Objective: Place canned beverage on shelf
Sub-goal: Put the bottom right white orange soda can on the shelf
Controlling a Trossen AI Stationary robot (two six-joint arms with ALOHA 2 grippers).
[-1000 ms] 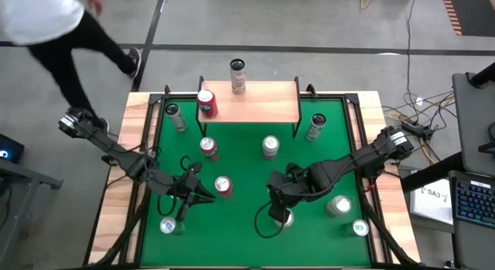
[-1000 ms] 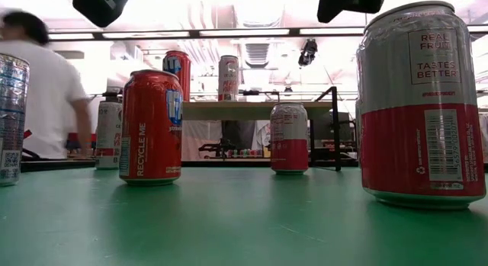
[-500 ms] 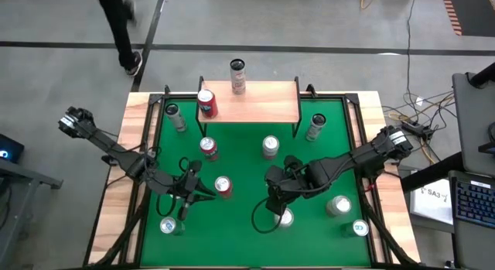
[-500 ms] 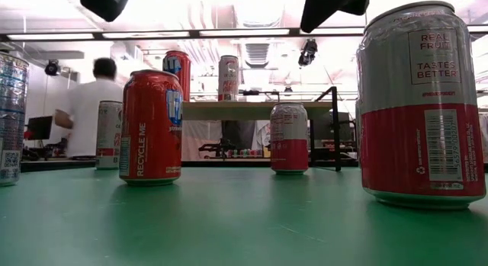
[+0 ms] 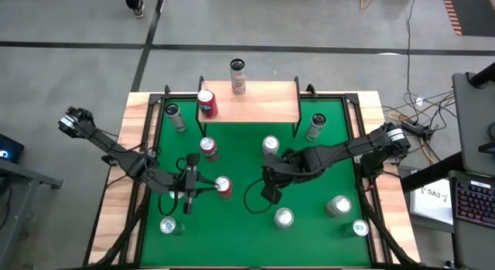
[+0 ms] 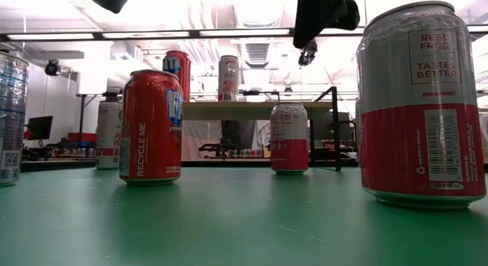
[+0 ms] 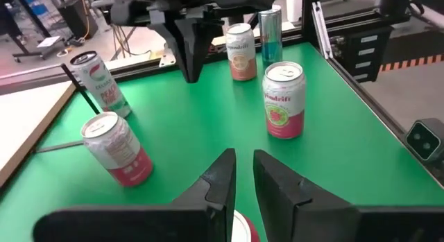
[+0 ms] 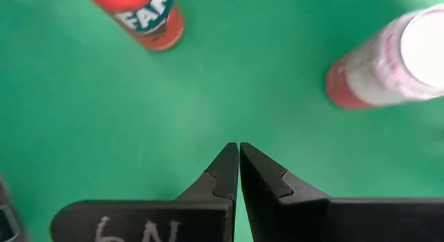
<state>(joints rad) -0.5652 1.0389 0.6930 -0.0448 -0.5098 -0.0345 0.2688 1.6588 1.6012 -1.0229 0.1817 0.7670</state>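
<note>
The small raised shelf [image 5: 259, 102] with a light bare-wood top on thin black legs was seen at the far edge of the green table [image 5: 240, 223]. A red can with a silver top [image 5: 206, 104] stood on the shelf's left part, and a tall slim can with a dark top [image 5: 237, 76] stood at its far edge.

Below the shelf, cans were scattered over the green surface: a slim grey can [image 5: 175, 117] just off its left legs, a slim silver can [image 5: 315, 128] just off its right legs, a red-and-white can [image 5: 208, 148] and a silver-topped can [image 5: 270, 147] nearer the shelf's front, and a red can [image 5: 223, 186] farther out towards the near side. Four more cans stood well away from the shelf, along the near edge.

The left gripper [image 5: 190, 185] was held just beside the farther red can, its fingers [image 7: 223, 174] nearly together with a narrow gap and nothing between them. The right gripper [image 5: 267, 186] was held over bare green, past the silver-topped can from the shelf, its fingers [image 8: 227, 169] pressed together and empty.

The low view showed the printing on the cans and the room beyond the shelf. The left wrist view showed the right arm's dark fingers pointing downward.
</note>
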